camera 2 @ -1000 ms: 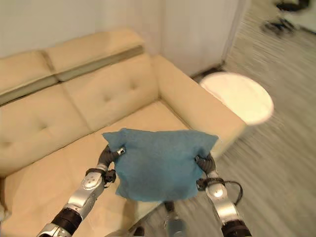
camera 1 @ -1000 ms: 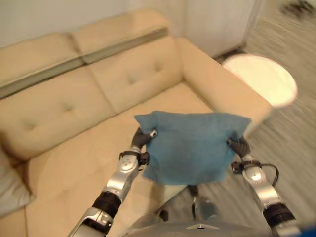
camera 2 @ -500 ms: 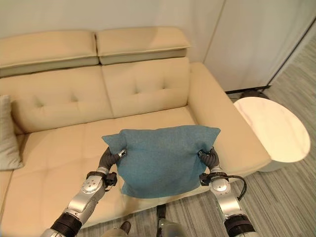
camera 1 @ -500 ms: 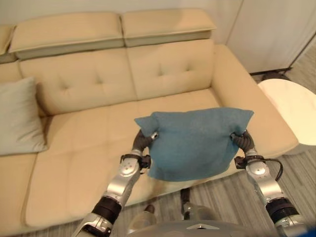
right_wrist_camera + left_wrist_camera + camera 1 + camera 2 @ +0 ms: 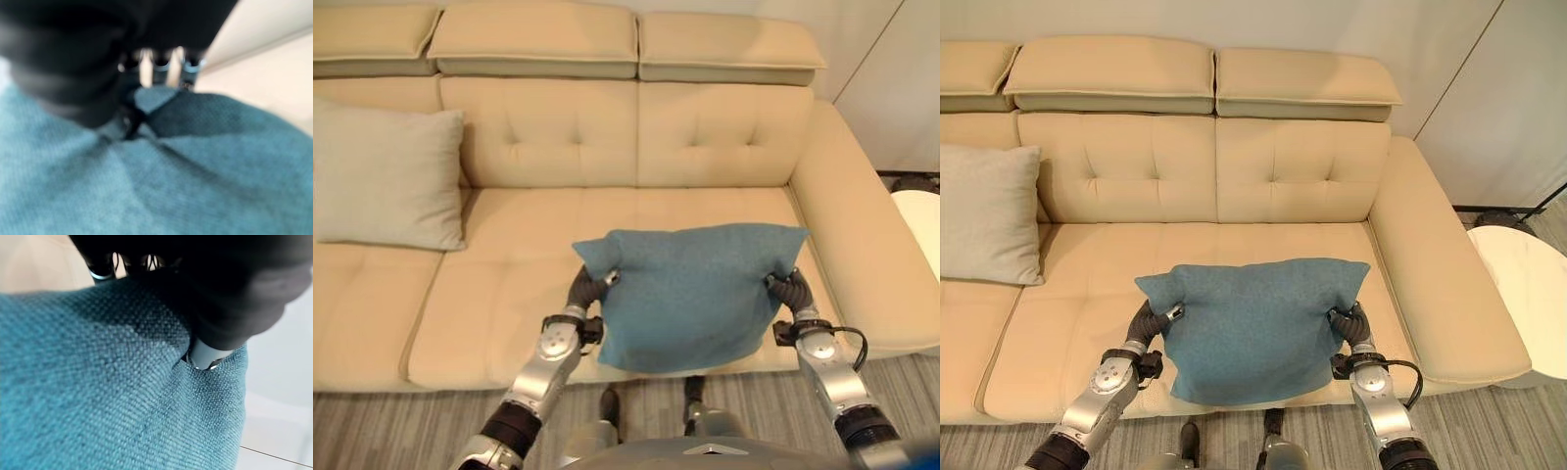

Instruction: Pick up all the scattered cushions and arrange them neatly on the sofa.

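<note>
Blue cushion (image 5: 690,294) held over the sofa (image 5: 636,211) seat.
Left hand (image 5: 590,285) and right hand (image 5: 788,287) fingers pinch its upper corners; set it upright against the sofa back, level.

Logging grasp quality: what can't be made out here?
- Fingers of left hand and right hand: behind the blue cushion in the eye views.
- Part of the sofa seat: behind that cushion.
- Grey cushion, white table: cut by frame edges.
</note>
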### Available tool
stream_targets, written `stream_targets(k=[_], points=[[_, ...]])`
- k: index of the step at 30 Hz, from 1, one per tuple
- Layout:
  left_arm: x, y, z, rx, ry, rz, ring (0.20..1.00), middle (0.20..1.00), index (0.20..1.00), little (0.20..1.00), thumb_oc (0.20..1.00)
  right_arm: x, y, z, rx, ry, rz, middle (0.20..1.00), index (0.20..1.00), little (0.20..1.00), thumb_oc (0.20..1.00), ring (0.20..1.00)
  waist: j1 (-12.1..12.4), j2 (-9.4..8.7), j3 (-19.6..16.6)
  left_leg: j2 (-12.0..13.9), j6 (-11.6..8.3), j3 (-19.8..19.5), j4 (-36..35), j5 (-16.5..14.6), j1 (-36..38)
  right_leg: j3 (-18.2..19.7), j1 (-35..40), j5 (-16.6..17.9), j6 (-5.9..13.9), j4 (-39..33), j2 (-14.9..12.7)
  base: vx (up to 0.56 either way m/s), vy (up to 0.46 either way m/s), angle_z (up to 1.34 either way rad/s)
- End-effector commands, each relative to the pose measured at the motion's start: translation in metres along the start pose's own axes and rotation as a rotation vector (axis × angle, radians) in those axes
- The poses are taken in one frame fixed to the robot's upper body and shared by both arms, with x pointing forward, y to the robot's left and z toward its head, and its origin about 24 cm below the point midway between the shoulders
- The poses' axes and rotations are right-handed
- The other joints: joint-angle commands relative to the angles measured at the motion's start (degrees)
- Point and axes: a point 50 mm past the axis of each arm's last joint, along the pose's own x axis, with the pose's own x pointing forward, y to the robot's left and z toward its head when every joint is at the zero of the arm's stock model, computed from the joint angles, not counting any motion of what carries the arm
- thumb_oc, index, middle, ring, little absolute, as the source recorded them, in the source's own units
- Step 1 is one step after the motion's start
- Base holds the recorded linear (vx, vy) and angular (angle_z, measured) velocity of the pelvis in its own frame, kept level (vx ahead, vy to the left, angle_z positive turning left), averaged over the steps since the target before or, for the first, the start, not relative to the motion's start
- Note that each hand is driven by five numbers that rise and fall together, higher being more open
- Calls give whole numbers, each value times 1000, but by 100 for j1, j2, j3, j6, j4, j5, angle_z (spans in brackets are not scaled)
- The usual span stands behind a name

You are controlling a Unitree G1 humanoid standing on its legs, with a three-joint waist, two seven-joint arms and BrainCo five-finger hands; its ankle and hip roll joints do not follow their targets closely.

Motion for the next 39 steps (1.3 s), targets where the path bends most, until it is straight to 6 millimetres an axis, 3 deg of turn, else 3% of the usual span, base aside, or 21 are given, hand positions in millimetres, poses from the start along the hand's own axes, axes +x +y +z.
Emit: stream_targets(k=[1,5,9,13,17,20,21,24,27,32,34,36,39], points=[[9,4,47,-22,-234,-5,200,200,200,200,200,13,-17,42,15,-205,-62,200,200,200,200,200,106,50,-390,66,-86,-387,653,-558,-459,-102,546,-914,456,564,-14,31,151,-12],[10,11,56,-10,-270,23,200,200,200,200,200,16,-12,48,23,-225,-53,200,200,200,200,200,86,152,-265,15,13,-466,631,-579,-409,242,117,-929,568,1341,-6,35,105,-13],[12,15,67,2,-320,52,200,200,200,200,200,20,-13,55,20,-248,-61,200,200,200,200,200,-6,203,-223,-46,-16,-642,512,-581,-253,671,-125,-894,520,1050,150,128,29,-4],[16,14,78,16,-362,70,200,200,200,200,200,23,-15,65,6,-284,-62,200,200,200,200,200,-2,168,-271,-75,-84,-812,410,-565,-207,607,-18,-853,474,844,156,139,-43,30],[23,14,95,43,-419,86,200,200,200,200,200,28,-19,88,2,-365,-77,200,200,200,200,200,10,177,-335,-34,-165,-944,347,-531,-269,443,41,-838,405,601,193,100,-57,36],[30,13,116,50,-489,108,200,200,200,200,200,33,-19,119,2,-470,-83,200,200,200,200,200,50,191,-339,5,-204,-1034,266,-486,-362,313,63,-871,359,466,226,69,-42,27],[31,13,117,50,-490,109,200,200,200,200,200,33,-19,120,2,-471,-83,200,200,200,200,200,43,193,-333,5,-205,-1040,266,-484,-366,307,62,-871,358,465,226,41,-28,16],[41,7,146,51,-577,111,200,200,200,200,200,40,-14,151,39,-555,-78,200,200,200,200,200,66,221,-191,25,-230,-1111,251,-423,-566,238,-71,-899,320,478,232,-21,-4,17],[45,6,160,52,-614,121,200,200,200,200,200,43,-14,166,52,-594,-80,200,200,200,200,200,69,241,-133,20,-243,-1124,253,-393,-697,222,-189,-895,311,502,230,-30,16,12],[59,1,203,59,-714,136,200,200,200,200,200,52,-11,218,68,-707,-95,200,200,200,200,200,55,248,23,-13,-278,-1135,429,-340,-1237,212,-623,-805,287,574,199,-62,24,9],[62,-2,212,58,-726,133,200,200,200,200,200,55,-10,227,70,-719,-95,200,200,200,200,200,46,246,48,-18,-283,-1126,473,-330,-1341,220,-713,-784,284,587,193,-56,20,1],[69,-10,252,111,-808,137,200,200,200,200,200,60,-4,261,65,-770,-101,200,200,200,200,200,32,240,129,-28,-310,-1094,564,-265,-1689,260,-1021,-670,301,593,160,-75,32,-1],[71,-15,272,114,-847,139,200,200,200,200,200,61,0,279,71,-799,-101,200,200,200,200,200,13,234,178,-40,-321,-1081,604,-234,-1863,273,-1180,-625,308,598,152,-59,37,-2]])
